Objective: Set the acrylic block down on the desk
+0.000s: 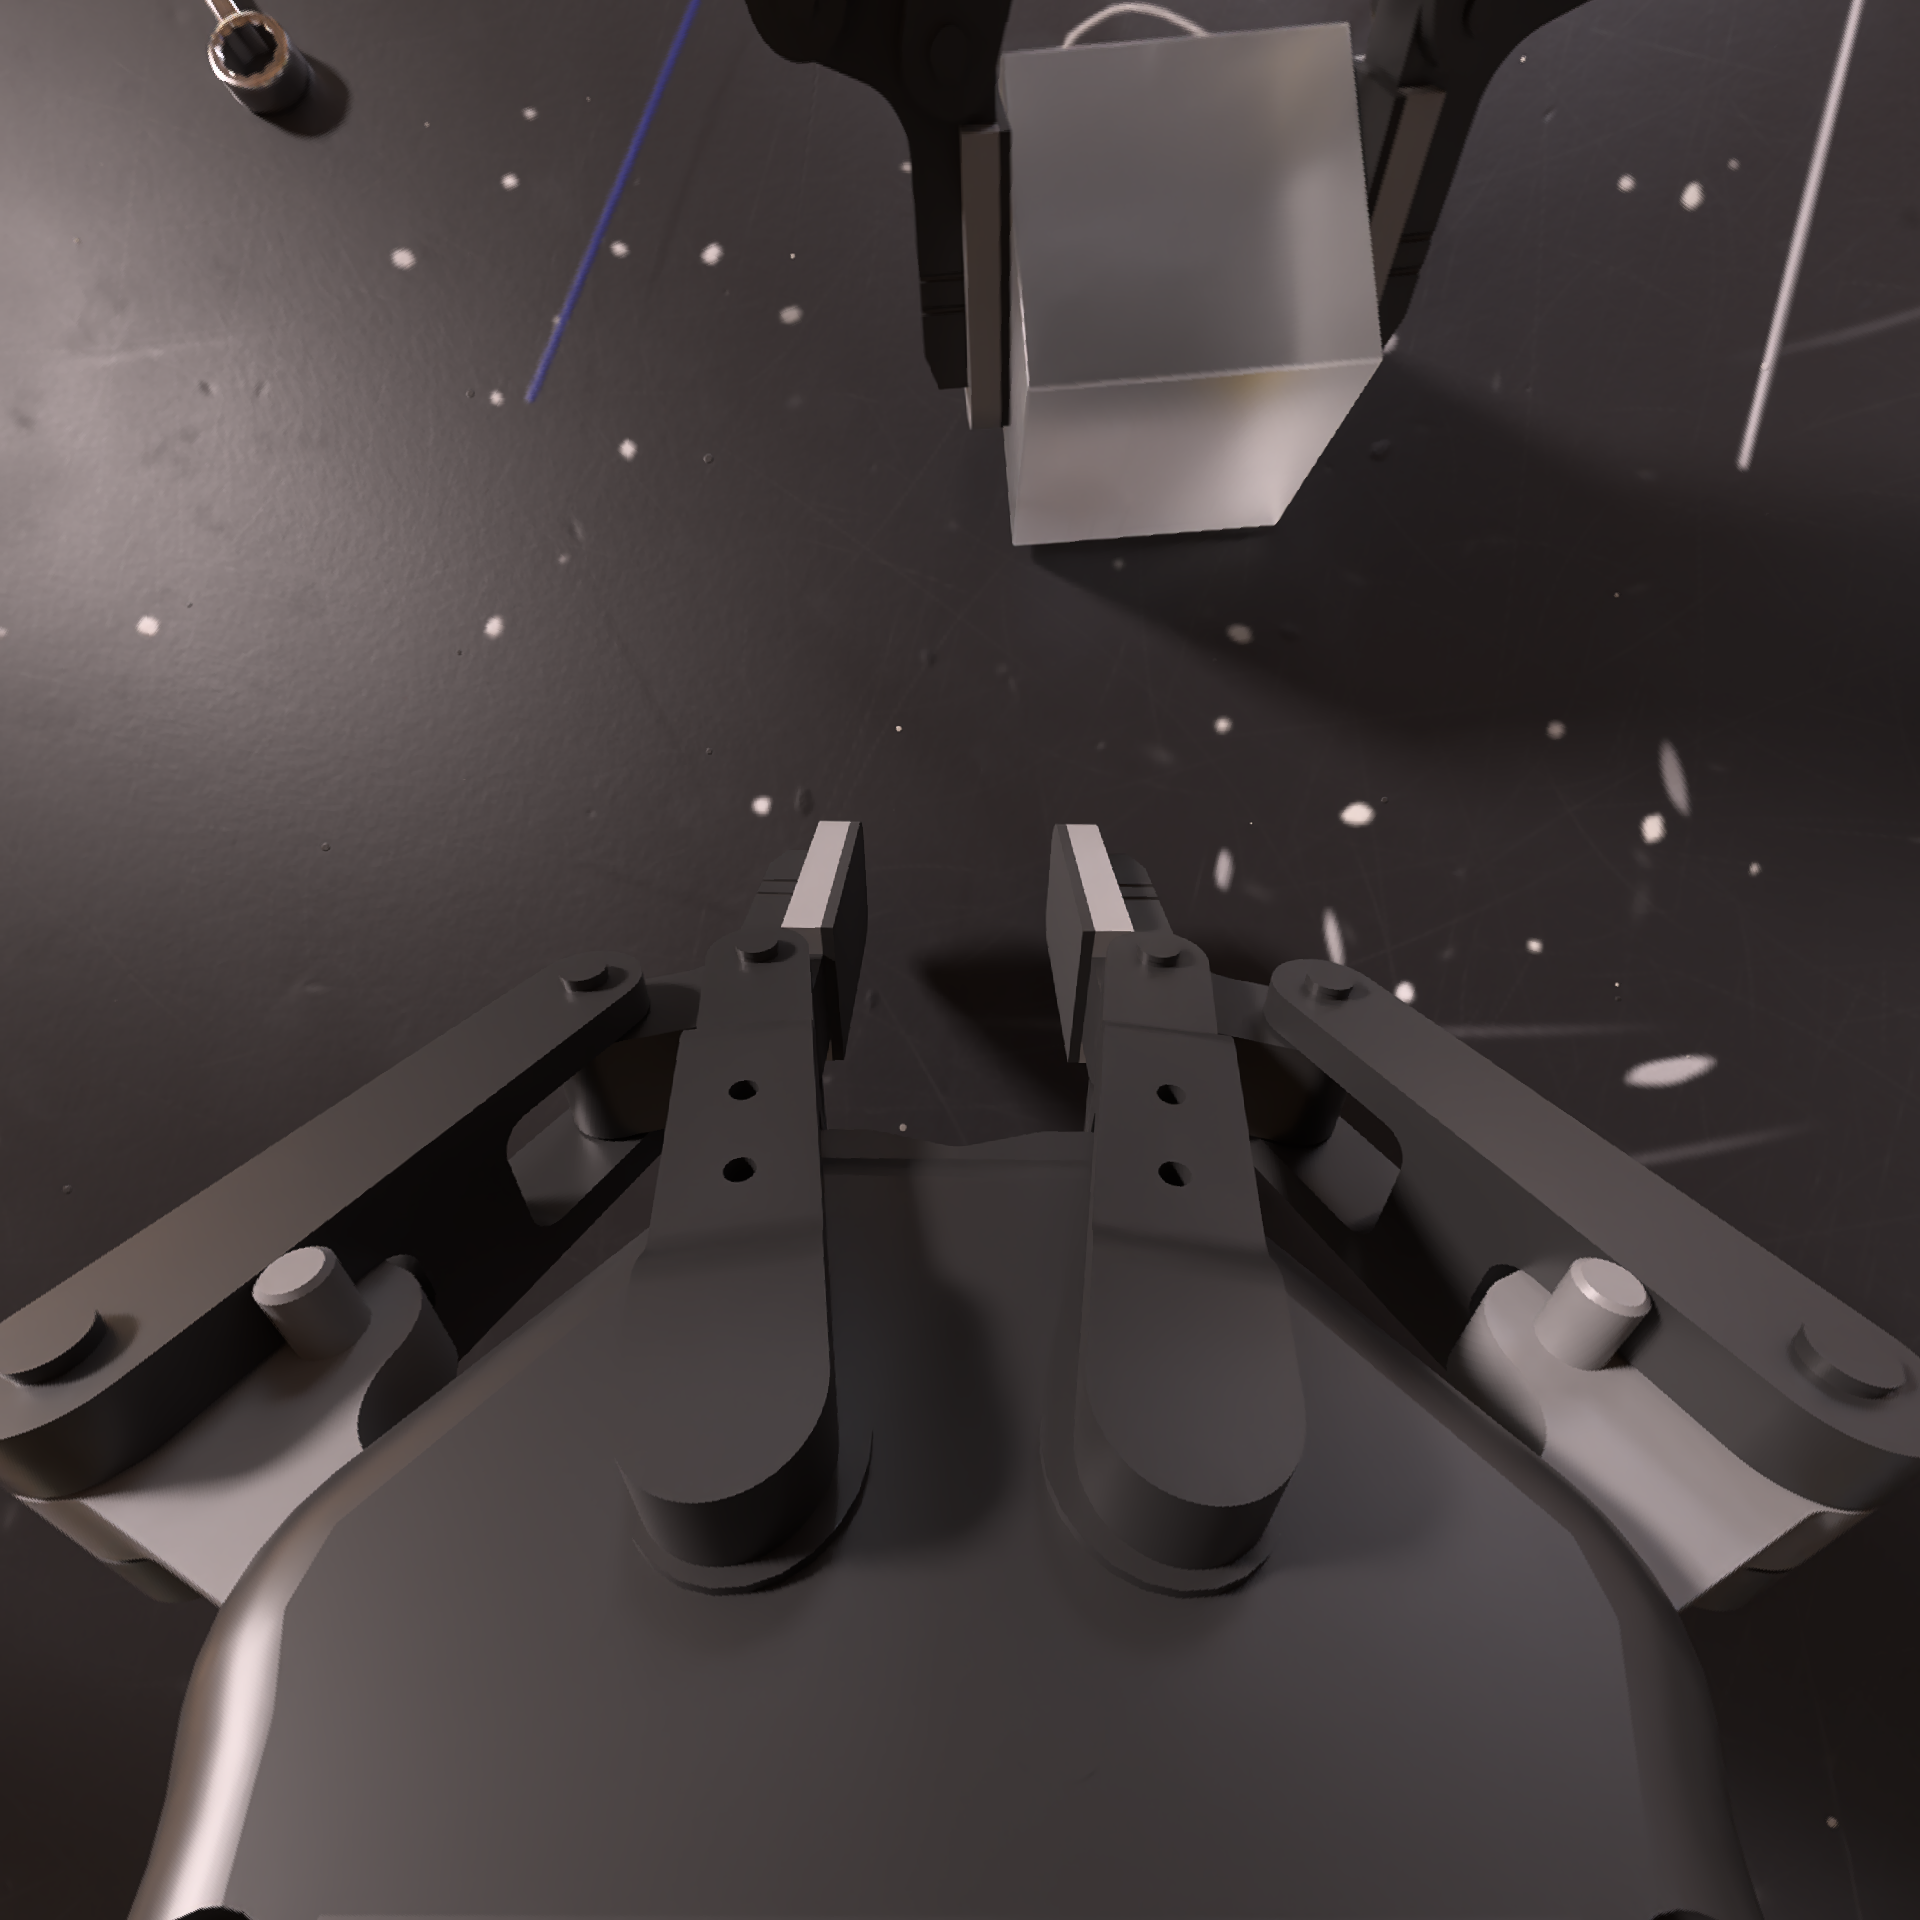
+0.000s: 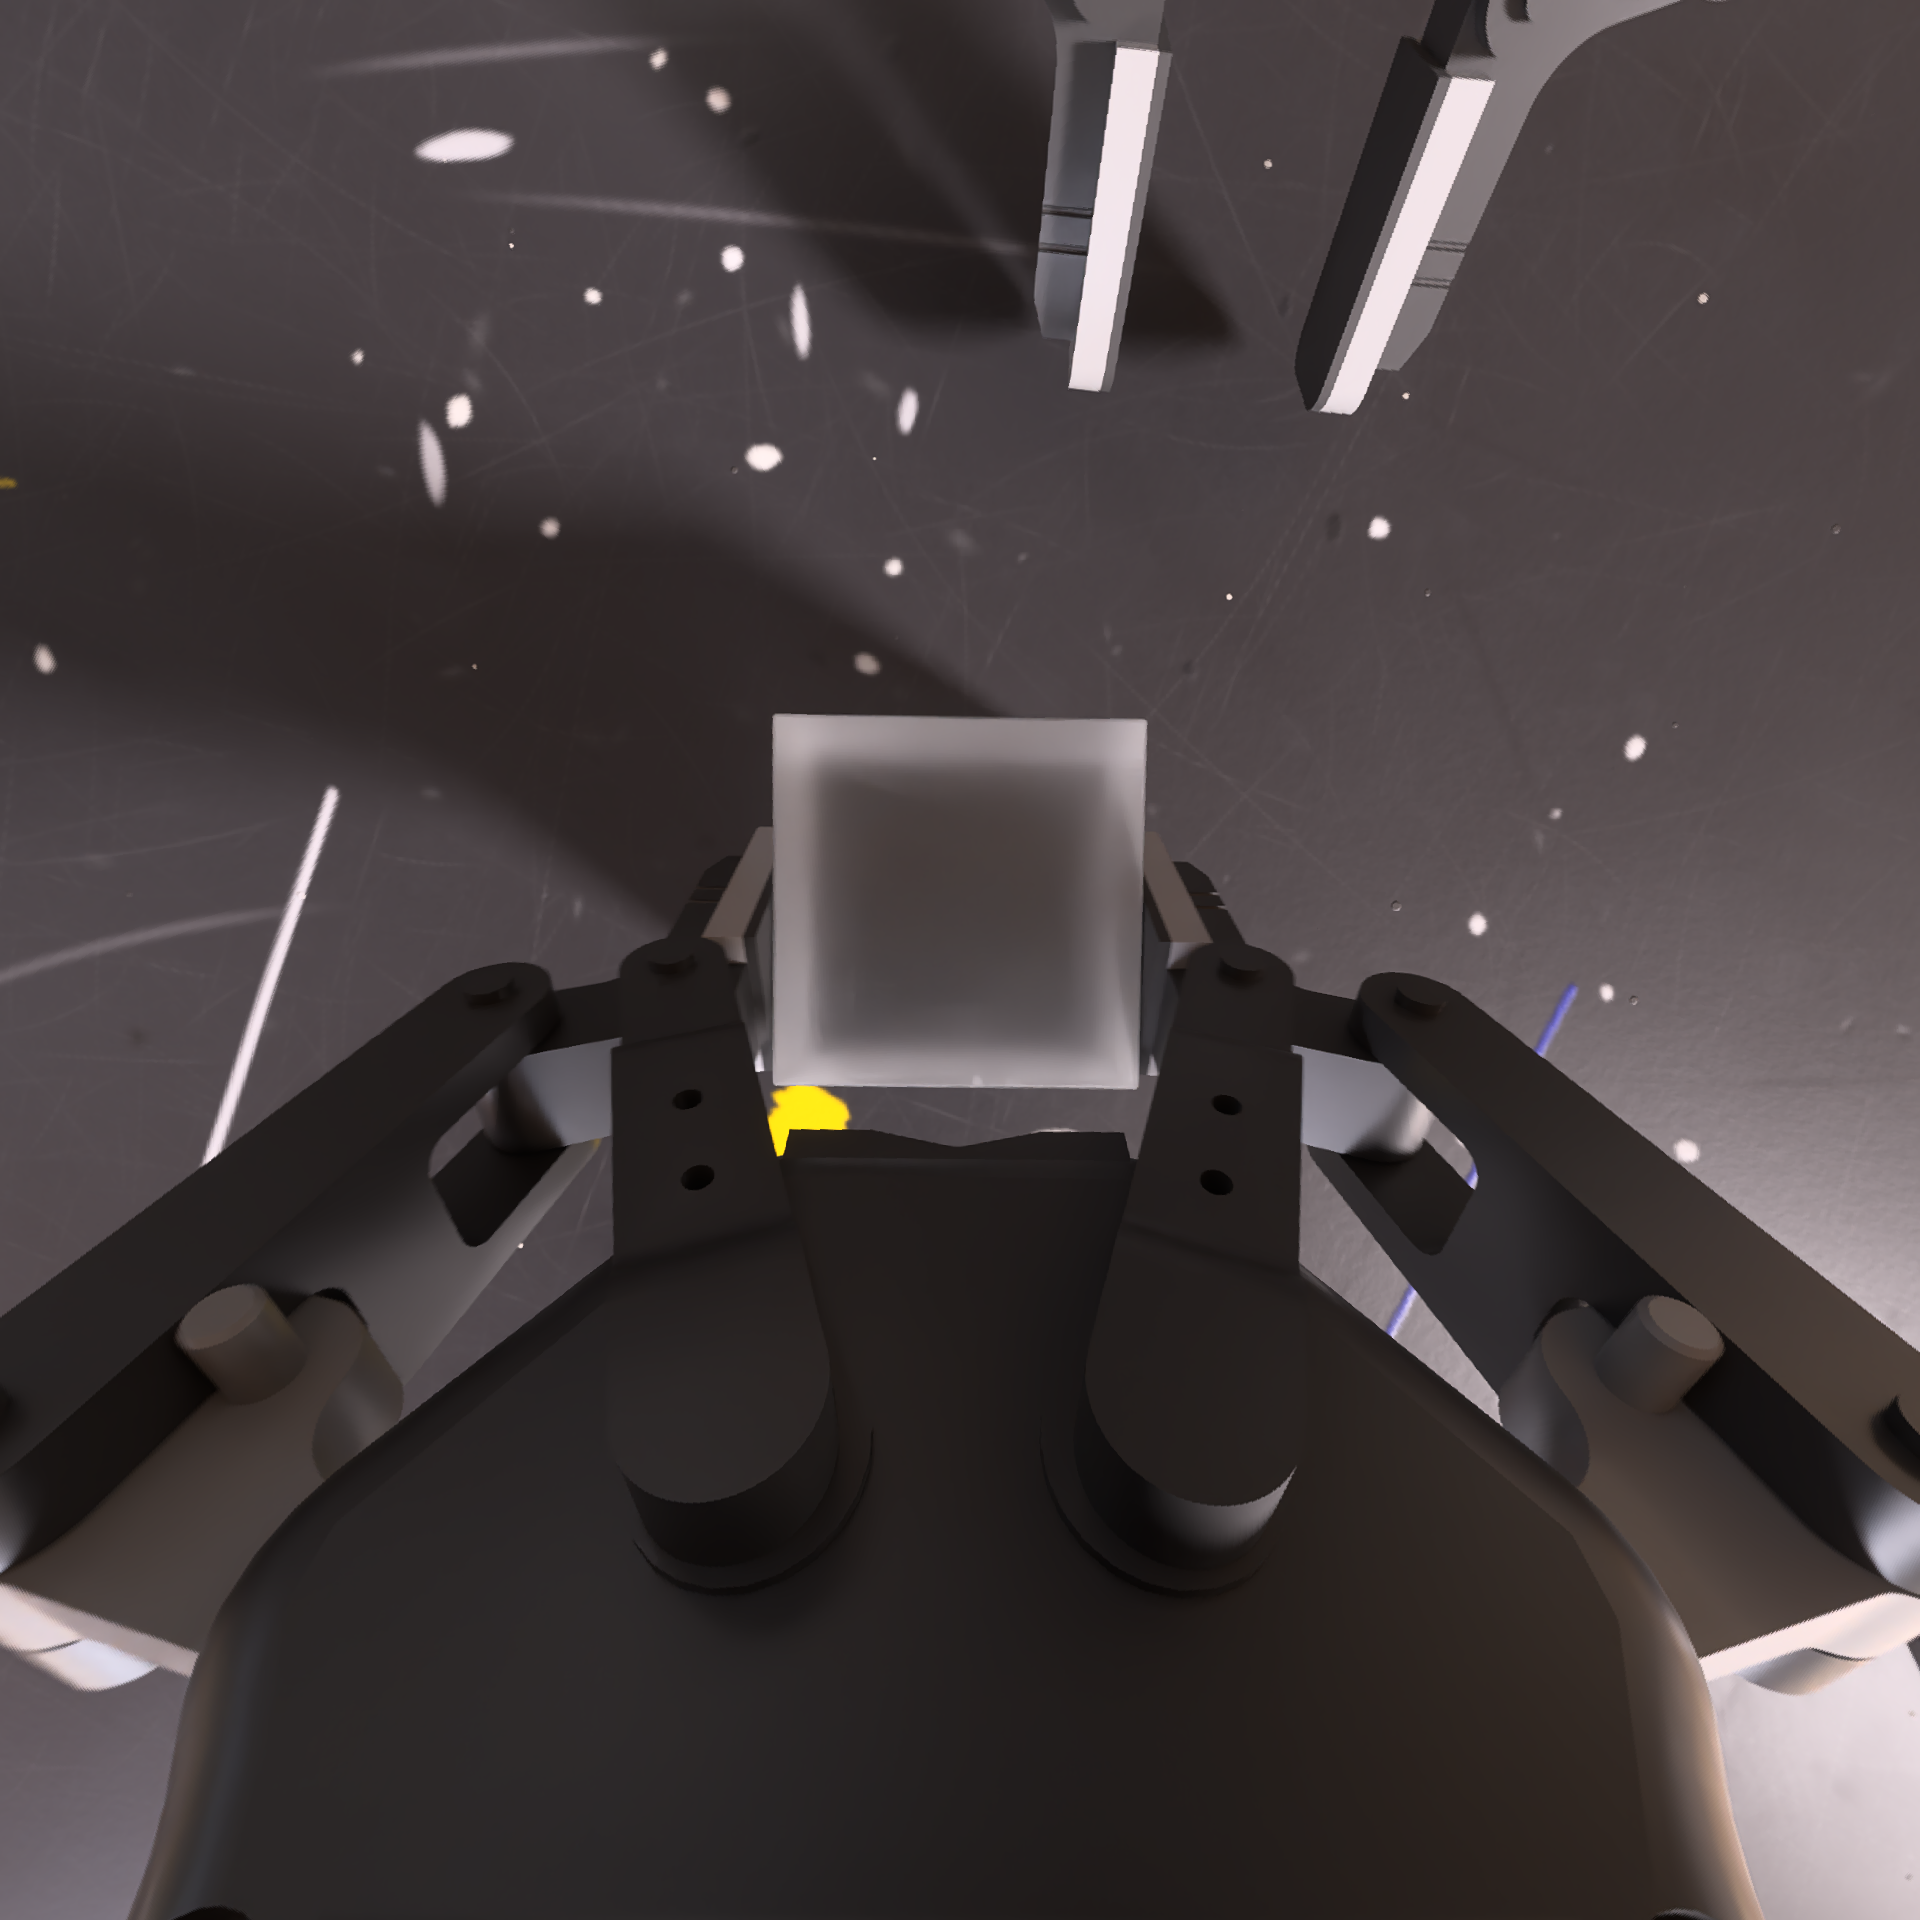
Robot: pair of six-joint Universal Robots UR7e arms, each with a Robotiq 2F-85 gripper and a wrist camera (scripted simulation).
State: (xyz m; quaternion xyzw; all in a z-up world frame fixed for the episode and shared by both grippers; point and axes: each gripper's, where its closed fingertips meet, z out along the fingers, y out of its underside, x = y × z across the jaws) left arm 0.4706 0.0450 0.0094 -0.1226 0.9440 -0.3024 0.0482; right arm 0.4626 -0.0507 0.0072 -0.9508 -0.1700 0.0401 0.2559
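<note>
Right wrist view looks steeply down along the right gripper [image 2: 958, 935], whose two fingers are clamped on opposite side faces of the frosted acrylic block [image 2: 958, 904]; the block sits squarely between the pads at the centre of the frame. Whether its underside touches the desk [image 2: 312, 644] or hangs just above it cannot be told. A small yellow patch [image 2: 808, 1112] peeks out below the block at 6 o'clock. Farther off, at 1 o'clock, the left gripper [image 2: 1216, 384] points down with its fingers apart around nothing.

Left wrist view shows the left gripper [image 1: 958, 894] nearest, tilted over the desk [image 1: 312, 727], fingers parted with only bare surface between them. Beyond it at 12 o'clock the block [image 1: 1184, 291] is pinched by the right gripper [image 1: 1174, 343], well apart from the left fingertips. A blue rod [image 1: 608, 208] lies at 11 o'clock, a metal socket [image 1: 260, 62] farther at 11, and a white rod [image 1: 1803, 229] at 1 o'clock. The desk is dark, scratched and flecked with white.
</note>
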